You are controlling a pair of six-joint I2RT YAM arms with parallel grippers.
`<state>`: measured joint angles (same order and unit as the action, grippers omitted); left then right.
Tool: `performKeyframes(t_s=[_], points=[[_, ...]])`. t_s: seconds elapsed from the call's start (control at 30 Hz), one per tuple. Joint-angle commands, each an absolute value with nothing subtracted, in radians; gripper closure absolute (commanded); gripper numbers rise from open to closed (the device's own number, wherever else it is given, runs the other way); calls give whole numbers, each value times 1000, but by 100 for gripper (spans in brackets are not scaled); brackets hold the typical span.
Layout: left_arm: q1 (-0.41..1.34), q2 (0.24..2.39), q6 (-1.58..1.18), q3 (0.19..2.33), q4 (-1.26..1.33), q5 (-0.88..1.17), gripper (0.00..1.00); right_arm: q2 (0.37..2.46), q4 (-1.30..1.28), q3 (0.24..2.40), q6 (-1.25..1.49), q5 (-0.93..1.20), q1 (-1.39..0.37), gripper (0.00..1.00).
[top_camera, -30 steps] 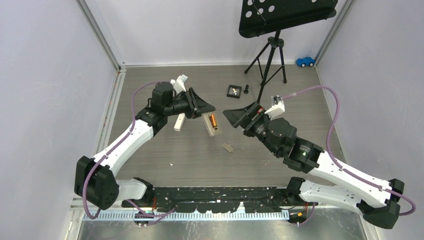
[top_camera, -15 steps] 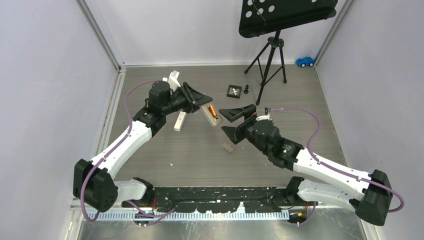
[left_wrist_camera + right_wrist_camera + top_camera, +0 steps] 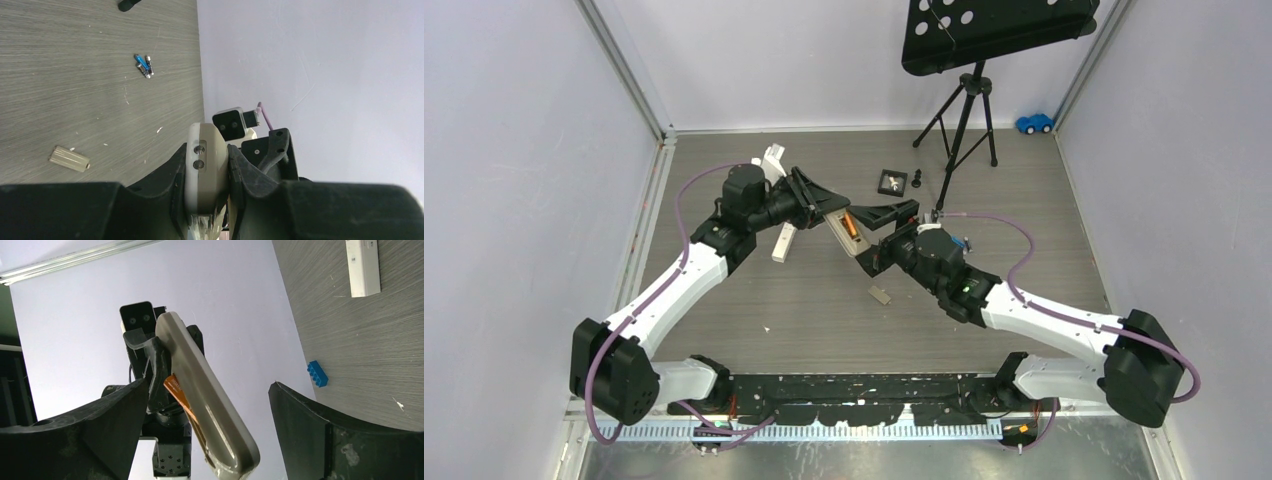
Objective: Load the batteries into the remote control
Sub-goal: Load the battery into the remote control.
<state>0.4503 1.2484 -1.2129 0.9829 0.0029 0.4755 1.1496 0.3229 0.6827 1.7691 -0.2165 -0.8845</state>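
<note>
Batteries sat in two places. One orange battery [image 3: 181, 396] was in the open bay of the remote [image 3: 846, 230], and a small cluster of loose batteries [image 3: 143, 65], one of them blue, lay on the desk [image 3: 754, 290] near the wall.

The remote was held up off the desk at mid-desk, tilted, with its bay facing the top camera. The left end effector [image 3: 206, 157] pinched it by one end, a finger pressed against each broad face. The left arm rose from its base at the near left and ran forward, its wrist bent toward the centre.

The right arm stretched low from the near right, its forearm running left and away. The right end effector [image 3: 865, 240] was spread wide at the remote's free end. The right wrist view showed one finger [image 3: 107, 435] to each side of the remote with clear gaps, touching nothing.

A second, white remote [image 3: 783, 243] lay flat on the desk beside the left wrist. A loose battery cover [image 3: 880, 295] lay nearer the bases, under the right forearm's line. A blue brick [image 3: 317, 374] rested on the desk in the right wrist view.

Farther back stood a small tray [image 3: 892, 181], a tripod [image 3: 964, 115] and a blue toy car [image 3: 1034, 123] in the far right corner.
</note>
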Motion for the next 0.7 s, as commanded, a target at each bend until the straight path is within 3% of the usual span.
performKeyframes(t_s=[0.0, 0.27, 0.67], points=[[446, 1219, -1212, 986, 54, 516, 100, 1176, 426, 722, 1802, -181, -876, 6], [446, 1232, -1208, 994, 66, 532, 100, 1212, 451, 723, 1815, -151, -872, 14], [446, 1240, -1240, 1000, 70, 549, 100, 1230, 470, 701, 1812, -96, -864, 54]])
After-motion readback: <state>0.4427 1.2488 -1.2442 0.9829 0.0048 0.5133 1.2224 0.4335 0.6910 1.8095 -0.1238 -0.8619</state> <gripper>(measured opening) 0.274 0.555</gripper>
